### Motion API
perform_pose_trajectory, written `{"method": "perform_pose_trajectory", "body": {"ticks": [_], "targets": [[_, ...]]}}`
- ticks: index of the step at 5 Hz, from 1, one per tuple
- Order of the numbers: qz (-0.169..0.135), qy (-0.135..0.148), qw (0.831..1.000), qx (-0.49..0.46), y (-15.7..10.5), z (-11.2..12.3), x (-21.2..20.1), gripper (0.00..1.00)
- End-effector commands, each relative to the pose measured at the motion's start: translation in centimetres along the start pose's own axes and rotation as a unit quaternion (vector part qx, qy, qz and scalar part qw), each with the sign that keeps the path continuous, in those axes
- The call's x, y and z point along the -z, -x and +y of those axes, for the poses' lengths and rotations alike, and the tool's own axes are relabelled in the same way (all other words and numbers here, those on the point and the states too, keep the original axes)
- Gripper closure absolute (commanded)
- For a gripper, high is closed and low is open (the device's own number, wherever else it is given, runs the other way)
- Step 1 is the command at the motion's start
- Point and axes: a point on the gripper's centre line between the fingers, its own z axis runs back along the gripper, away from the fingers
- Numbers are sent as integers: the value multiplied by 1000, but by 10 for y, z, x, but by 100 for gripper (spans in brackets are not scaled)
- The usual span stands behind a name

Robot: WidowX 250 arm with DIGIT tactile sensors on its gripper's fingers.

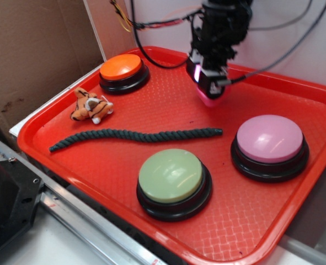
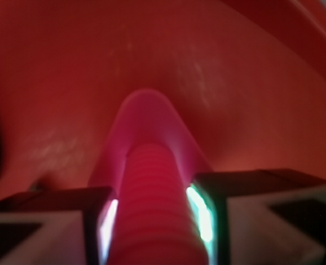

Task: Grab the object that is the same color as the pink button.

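The small bright pink object (image 1: 209, 99) sits between the fingers of my gripper (image 1: 209, 88) at the back of the red tray (image 1: 151, 116). In the wrist view the object (image 2: 151, 182) fills the gap between both pads, and my gripper (image 2: 154, 221) is shut on it. Its lower end sticks out below the fingertips, at or just above the tray floor. The large pale pink button (image 1: 270, 138) on its black base stands to the front right, apart from the gripper.
An orange dome button (image 1: 121, 67) stands at the back left and a green one (image 1: 171, 175) at the front centre. A dark braided rope (image 1: 135, 135) lies across the tray's middle. A small tiger plush (image 1: 91, 107) lies at the left. Cables hang behind the arm.
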Motion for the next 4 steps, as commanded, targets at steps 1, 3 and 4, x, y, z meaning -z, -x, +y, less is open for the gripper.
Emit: {"method": "perform_pose_trajectory", "body": {"ticks": [1,3,4], "targets": [[-97,10,993,-72,84,-52,-108,100],[-63,11,989,-130,130,-71,-169,100],[-46,10,986,-163,141,-74,-184,100]]}}
